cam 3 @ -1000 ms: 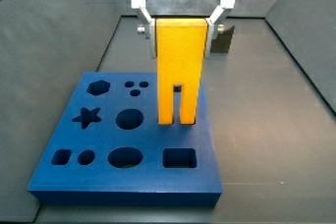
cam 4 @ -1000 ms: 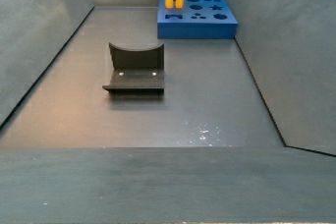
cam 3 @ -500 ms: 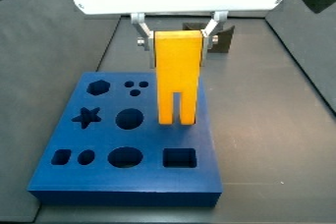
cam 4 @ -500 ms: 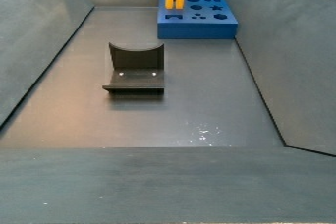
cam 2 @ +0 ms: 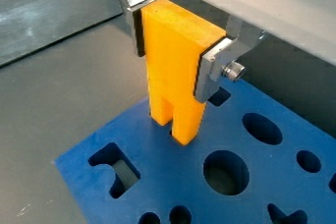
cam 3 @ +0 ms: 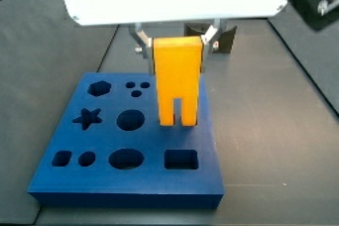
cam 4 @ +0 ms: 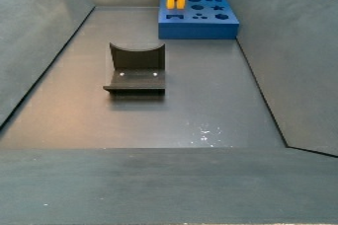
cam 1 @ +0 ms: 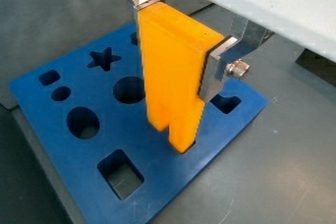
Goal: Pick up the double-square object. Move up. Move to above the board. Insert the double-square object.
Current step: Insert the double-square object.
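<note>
Double-square object (cam 3: pixel 177 79) upright, clamped at its top between gripper (cam 3: pixel 175 40) fingers (cam 1: pixel 221 66), prongs down at the board (cam 3: pixel 73 161) surface near its right edge; whether prongs have entered the holes is hard to tell. Arm overhead, gripper pointing straight down. Dark holder (cam 4: pixel 134 70) well apart.

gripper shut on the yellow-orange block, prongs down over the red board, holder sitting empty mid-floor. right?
One thing is wrong: the board is blue, not red, as both side views and both wrist views show. The rest holds: the gripper is shut on the double-square object, prongs down over the board, and the holder sits empty mid-floor in a side view.
</note>
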